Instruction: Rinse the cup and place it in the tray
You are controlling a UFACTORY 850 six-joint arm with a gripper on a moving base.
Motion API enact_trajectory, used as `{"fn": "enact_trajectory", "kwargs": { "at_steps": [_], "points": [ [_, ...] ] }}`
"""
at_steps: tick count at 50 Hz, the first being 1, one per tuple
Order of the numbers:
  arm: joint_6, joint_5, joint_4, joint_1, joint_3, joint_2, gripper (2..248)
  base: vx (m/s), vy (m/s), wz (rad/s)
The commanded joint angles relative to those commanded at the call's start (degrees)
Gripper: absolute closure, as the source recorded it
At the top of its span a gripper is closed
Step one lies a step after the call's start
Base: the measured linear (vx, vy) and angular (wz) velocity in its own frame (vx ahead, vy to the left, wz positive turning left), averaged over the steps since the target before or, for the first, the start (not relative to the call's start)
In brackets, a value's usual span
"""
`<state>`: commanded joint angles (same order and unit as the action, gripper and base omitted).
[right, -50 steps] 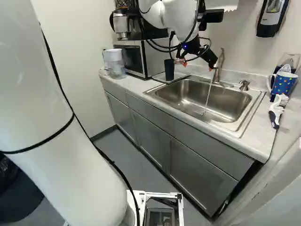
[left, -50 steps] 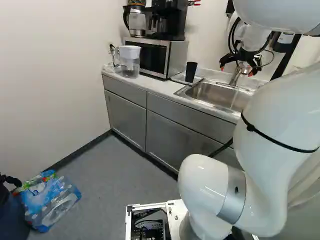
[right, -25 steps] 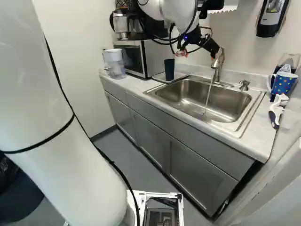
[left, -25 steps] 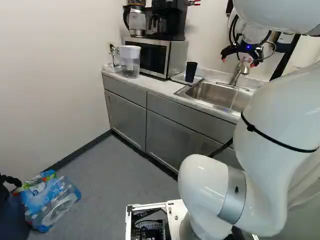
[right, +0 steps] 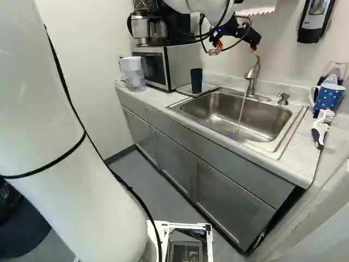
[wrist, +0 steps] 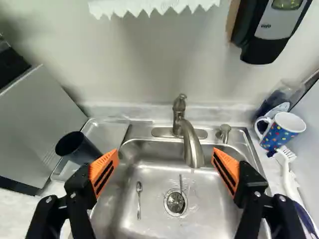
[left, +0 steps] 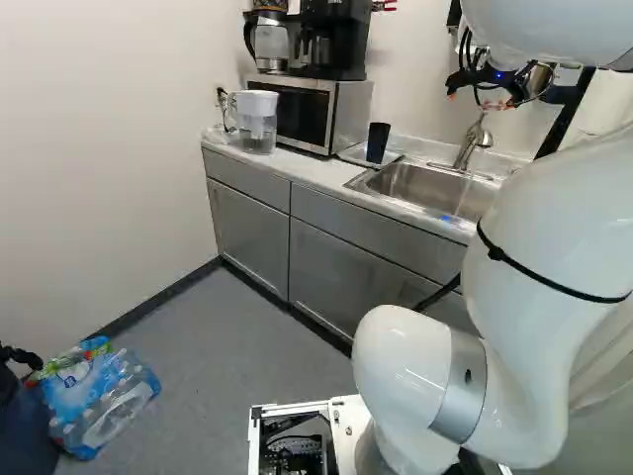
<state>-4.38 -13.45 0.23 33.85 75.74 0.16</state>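
The white arm (left: 524, 327) rose close to the cameras, and by its foot a white frame (left: 348, 426) showed. On the floor (left: 227, 336), at the left of the left base view, lay a pack of bottles (left: 99, 396). Farther on stood the grey cabinets (left: 351, 262), and on them was the counter (right: 158, 97) with the steel sink (right: 262, 117) set into it. A spoon (wrist: 139, 199) lay in the sink, beside the drain (wrist: 175, 202).

The dark cup (right: 196, 81), upright, stood on the tray (wrist: 105, 133) just beside the sink, on the microwave (right: 182, 65) side. The gripper (right: 234, 49) was up in the air, above the height of the cup and near the tap (right: 252, 76). Its two fingers were spread wide, with the orange pads (wrist: 104, 172) well apart. From the tap a thin stream of water (right: 241, 112) ran down into the sink.

On the other side of the sink, a dotted mug (right: 329, 98) and a brush (right: 320, 131) were on the counter. The jug (left: 257, 129) stood beside the microwave, and the coffee maker (left: 338, 40) was on top of it. On the wall (right: 278, 49) behind hung a soap dispenser (right: 313, 23).
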Motion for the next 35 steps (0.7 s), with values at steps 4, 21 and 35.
{"fn": "enact_trajectory", "kwargs": {
  "at_steps": [4, 21, 35],
  "points": [
    [0.0, 0.0, 0.0, -0.01, 0.77, -0.77, 3, 0.0, 0.0, 0.0],
    [0.0, 0.0, 0.0, -0.57, 5.83, -5.71, 3, 0.0, 0.0, 0.0],
    [0.0, 0.0, 0.0, -1.01, 10.34, -9.95, 3, 0.0, 0.0, 0.0]
  ]
}}
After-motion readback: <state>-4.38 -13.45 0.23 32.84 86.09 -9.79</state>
